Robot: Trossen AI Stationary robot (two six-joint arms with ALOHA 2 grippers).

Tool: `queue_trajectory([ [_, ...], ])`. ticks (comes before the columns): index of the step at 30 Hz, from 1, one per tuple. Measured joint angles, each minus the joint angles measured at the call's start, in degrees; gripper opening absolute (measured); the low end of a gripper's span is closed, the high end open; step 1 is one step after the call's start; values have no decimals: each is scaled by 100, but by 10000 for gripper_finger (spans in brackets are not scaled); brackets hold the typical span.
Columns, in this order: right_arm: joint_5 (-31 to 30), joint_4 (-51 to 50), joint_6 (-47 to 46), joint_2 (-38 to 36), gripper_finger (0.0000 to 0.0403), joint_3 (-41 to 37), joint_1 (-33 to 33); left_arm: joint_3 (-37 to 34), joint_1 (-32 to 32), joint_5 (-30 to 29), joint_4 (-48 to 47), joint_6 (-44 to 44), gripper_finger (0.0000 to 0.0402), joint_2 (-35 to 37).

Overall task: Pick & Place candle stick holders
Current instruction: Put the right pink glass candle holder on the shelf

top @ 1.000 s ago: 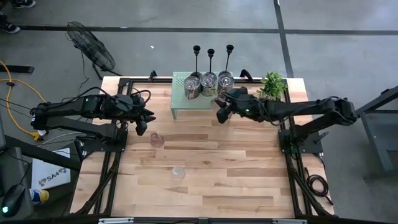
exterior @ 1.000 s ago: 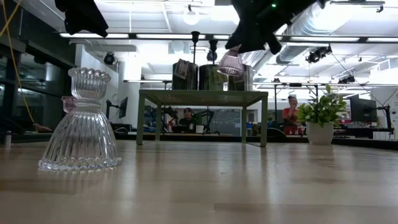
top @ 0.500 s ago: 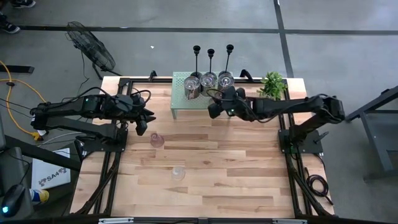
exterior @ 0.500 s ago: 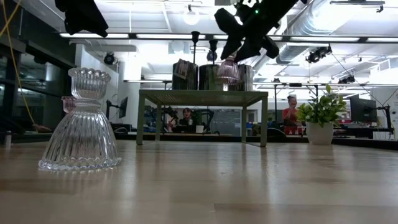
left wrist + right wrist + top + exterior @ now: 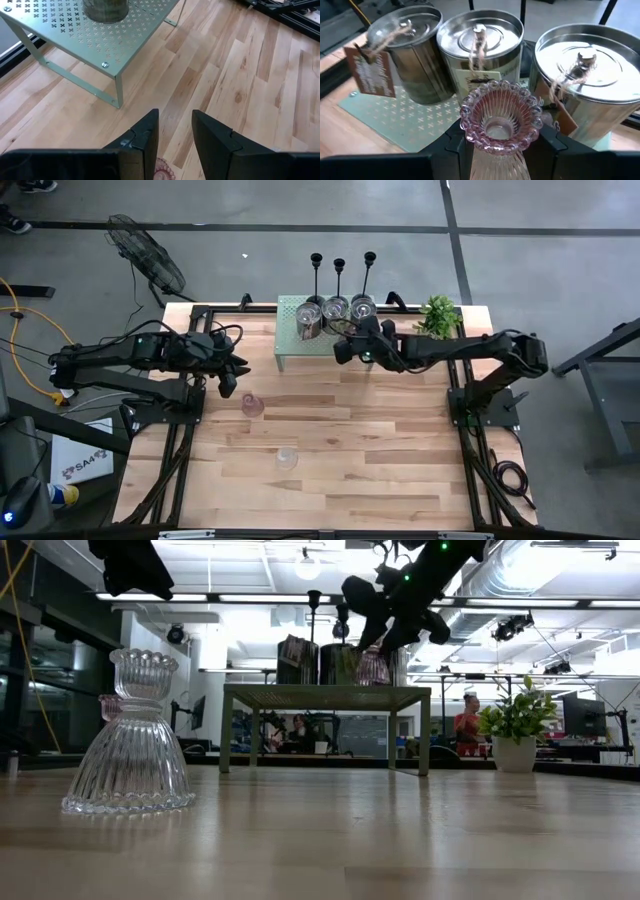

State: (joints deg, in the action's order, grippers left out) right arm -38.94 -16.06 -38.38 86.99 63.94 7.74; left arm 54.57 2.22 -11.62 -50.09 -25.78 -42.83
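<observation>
My right gripper is shut on a pink ribbed glass holder over the near part of the pale green shelf. In the low view the holder hangs just above the shelf top. My left gripper is open and empty, above a second pink holder standing on the table. A clear glass holder stands on its wide base nearer the front. Three black candlesticks stand on the far part of the shelf. My right gripper pinches the pink holder's neck just below its beaded top rim between the two fingers, one on each side. The fingers slant down from the table's right. The holder stays upright, cup up; whether its base touches the shelf I cannot tell.
Three silvery lidded tins with tags stand on the shelf right behind the held holder. A small green plant stands at the far right. Bare wood lies in the middle of the table.
My right gripper has carried the pink holder toward the table's left and far edges and down, from above the shelf's right near corner to just over the shelf top in front of the tins. The holder has stayed upright.
</observation>
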Motion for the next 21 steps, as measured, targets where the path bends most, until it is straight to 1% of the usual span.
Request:
queue_trajectory([
  [10,-37,18,67,157,123,0,27,-2,0,4,-45,-2,113,0],
  [13,-168,-6,68,160,125,0,25,-2,0,4,-67,-2,113,0],
  [21,-306,5,86,165,158,0,27,-2,0,4,-74,-4,113,0],
])
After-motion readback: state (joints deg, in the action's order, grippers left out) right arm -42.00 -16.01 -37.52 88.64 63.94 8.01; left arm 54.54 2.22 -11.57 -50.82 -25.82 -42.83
